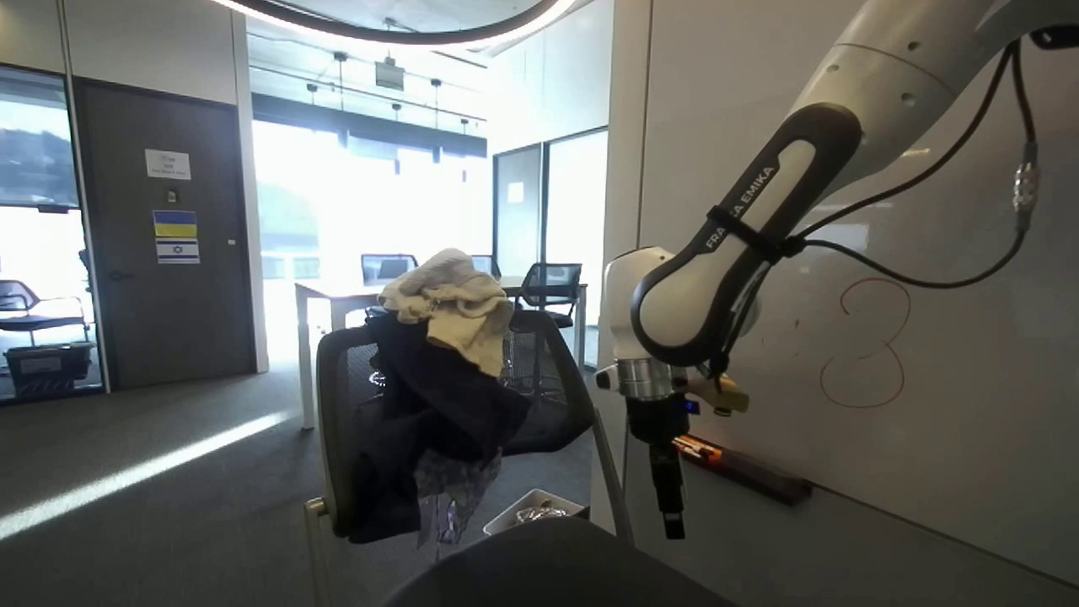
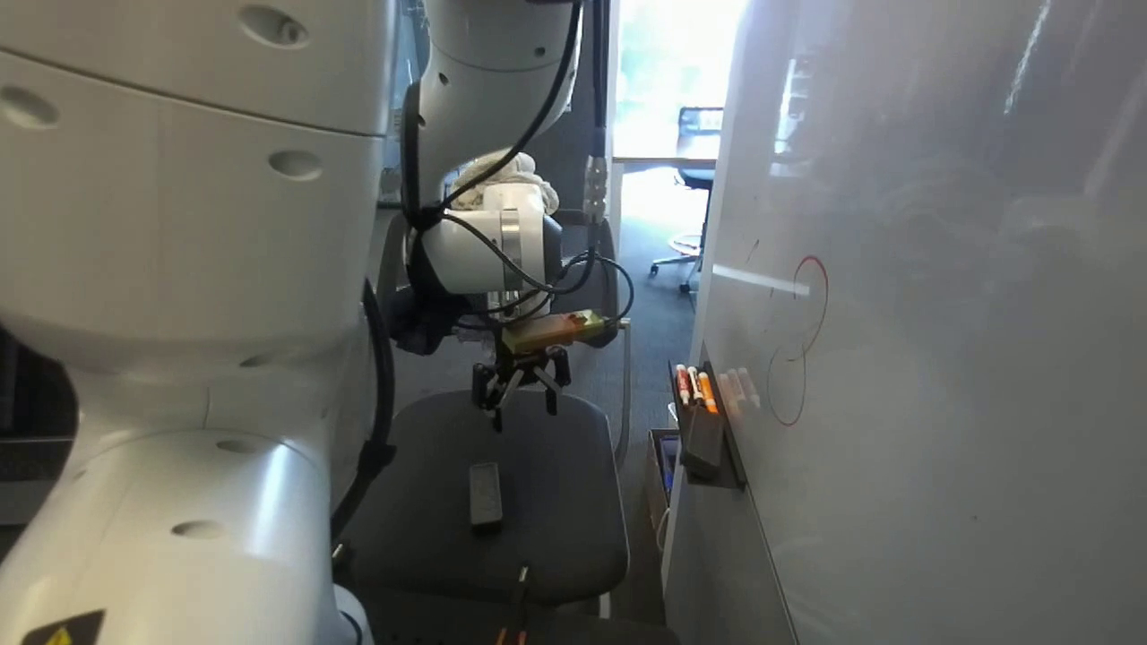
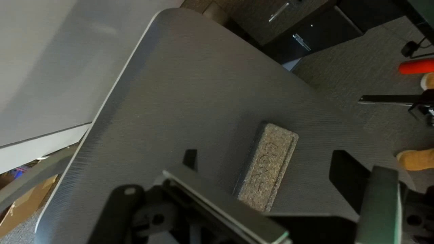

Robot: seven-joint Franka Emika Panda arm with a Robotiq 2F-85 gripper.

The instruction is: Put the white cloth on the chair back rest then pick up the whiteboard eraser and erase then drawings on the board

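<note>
In an exterior view the black two-fingered pincer [image 2: 524, 412], at the end of the white jointed arm [image 2: 484, 98], hangs above the dark grey chair seat [image 2: 556, 502], its jaws parted wide and nothing in its hold. At its seven o'clock, apart from it, the dark grey rectangular whiteboard eraser [image 2: 485, 495] lies flat on the seat. At its three o'clock, well apart, a narrow black ledge [image 2: 733, 457] set against the glossy whiteboard [image 2: 914, 448] bears three slim markers [image 2: 695, 385], one red and one orange among them, and a dark rectangular block [image 2: 703, 439]. The wrist view shows the eraser's speckled upper face with lettering in it, its long side running roughly from one o'clock to seven between the two spread jaws, the lower end partly hidden behind one of them. In an exterior view the crumpled creamy-white cloth [image 1: 451, 295] sits bunched over the top edge of the black mesh chair backrest [image 1: 560, 413], between ten and eleven o'clock from the pincer, with a fold hanging down over a dark cloth [image 1: 438, 396] that drapes the same backrest; a grey patterned cloth [image 1: 459, 480] shows below. Between one and two o'clock from the pincer, the thin curved red drawings [image 1: 885, 341] are on the whiteboard, two open loops one above the other.
</note>
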